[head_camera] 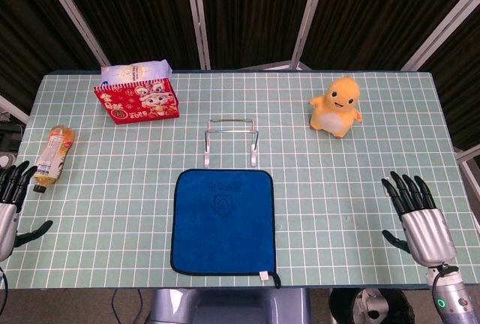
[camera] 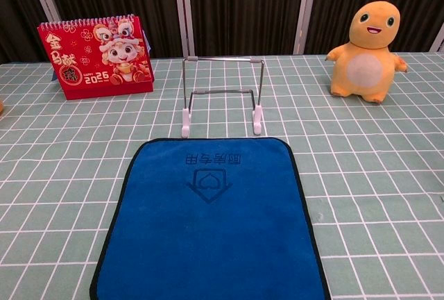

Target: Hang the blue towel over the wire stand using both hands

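Observation:
The blue towel [head_camera: 223, 221] [camera: 211, 220] lies flat on the table's near middle, black-edged, with a logo stamped on it. Just behind its far edge stands the wire stand [head_camera: 232, 139] [camera: 223, 95], upright on white feet and bare. In the head view my left hand [head_camera: 10, 202] hovers at the table's left edge with fingers spread, holding nothing. My right hand [head_camera: 418, 214] is near the right front corner, fingers spread and empty. Both hands are far from the towel. Neither hand appears in the chest view.
A red calendar [head_camera: 137, 101] [camera: 97, 57] with a white pack [head_camera: 135, 72] behind it stands at the back left. A drink bottle [head_camera: 52, 157] lies near the left edge. An orange plush toy [head_camera: 337, 106] [camera: 366, 43] sits at the back right. The green gridded table [head_camera: 337, 189] spans the view.

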Motion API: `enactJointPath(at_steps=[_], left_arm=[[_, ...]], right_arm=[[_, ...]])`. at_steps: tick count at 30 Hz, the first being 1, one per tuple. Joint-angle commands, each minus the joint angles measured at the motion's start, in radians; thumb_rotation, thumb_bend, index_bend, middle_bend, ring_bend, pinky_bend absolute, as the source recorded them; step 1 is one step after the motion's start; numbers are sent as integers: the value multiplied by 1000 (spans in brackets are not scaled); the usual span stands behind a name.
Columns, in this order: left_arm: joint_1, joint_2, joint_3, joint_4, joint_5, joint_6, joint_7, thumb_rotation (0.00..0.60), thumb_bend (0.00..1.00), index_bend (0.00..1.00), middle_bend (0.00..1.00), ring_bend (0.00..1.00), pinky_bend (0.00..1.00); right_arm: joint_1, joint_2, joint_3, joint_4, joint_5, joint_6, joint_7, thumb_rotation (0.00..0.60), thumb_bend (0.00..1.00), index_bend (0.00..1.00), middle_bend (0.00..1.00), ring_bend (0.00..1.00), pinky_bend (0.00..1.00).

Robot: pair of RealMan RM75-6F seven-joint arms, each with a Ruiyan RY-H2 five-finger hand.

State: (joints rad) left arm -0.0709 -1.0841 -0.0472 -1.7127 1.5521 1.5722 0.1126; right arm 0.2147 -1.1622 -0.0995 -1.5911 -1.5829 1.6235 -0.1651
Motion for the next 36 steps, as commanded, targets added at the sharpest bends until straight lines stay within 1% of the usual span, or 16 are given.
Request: enactJointPath(at_steps=[1,6,9,14,16,17,18,19,21,24,27,30,36], left_arm=[[3,0,2,-1,5,5,0,600,0,0,0,0,0],[6,1,-2,-1,1,10,-3,600,0,0,0,0,0],[2,0,-3,0,0,4,-1,600,0,0,0,0,0],[-5,-7,-3,9,-9,-14,7,600,0,0,0,0,0],[-5,-9,-5,13,-13,-17,9,600,0,0,0,0,0],[-6,-9,-6,15,-15,-17,10,600,0,0,0,0,0],[-6,-10,-6,15,-14,-18,5,600,0,0,0,0,0],[-7,-10,-6,15,-13,-18,3,600,0,0,0,0,0],[-7,-13,-7,18,-14,-18,8,600,0,0,0,0,0],[-11,-18,-6,24,-21,-31,14,600,0,0,0,0,0],[-16,-24,-7,32,-31,-44,18,600,0,0,0,0,0],[-18,-27,-7,35,-34,-48,21,600,0,0,0,0,0],[-20,-34,-7,40,-40,-56,30,600,0,0,0,0,0]], right_arm=[[-1,-1,9,-4,-11,-15,-2,600,0,0,0,0,0],[21,-12,25,-19,-41,-58,-1,600,0,0,0,0,0],[61,-19,36,-38,-65,-115,-13,600,0,0,0,0,0],[189,-45,77,-89,-94,-300,-33,600,0,0,0,0,0],[238,-63,95,-92,-99,-365,-34,600,6,0,0,0,0],[264,-77,106,-85,-108,-393,-36,600,24,0,0,0,0],[322,-122,122,-54,-122,-466,-44,600,55,0,0,0,0],[350,-149,132,-33,-118,-506,-46,600,83,0,0,0,0],[389,-192,142,1,-116,-558,-51,600,184,0,0,0,0],[431,-254,149,56,-117,-609,-70,600,286,0,0,0,0],[460,-310,144,103,-113,-653,-88,600,328,0,0,0,0],[476,-342,140,142,-122,-660,-87,600,350,14,0,0,0],[508,-392,124,232,-152,-660,-61,600,350,40,0,0,0]])
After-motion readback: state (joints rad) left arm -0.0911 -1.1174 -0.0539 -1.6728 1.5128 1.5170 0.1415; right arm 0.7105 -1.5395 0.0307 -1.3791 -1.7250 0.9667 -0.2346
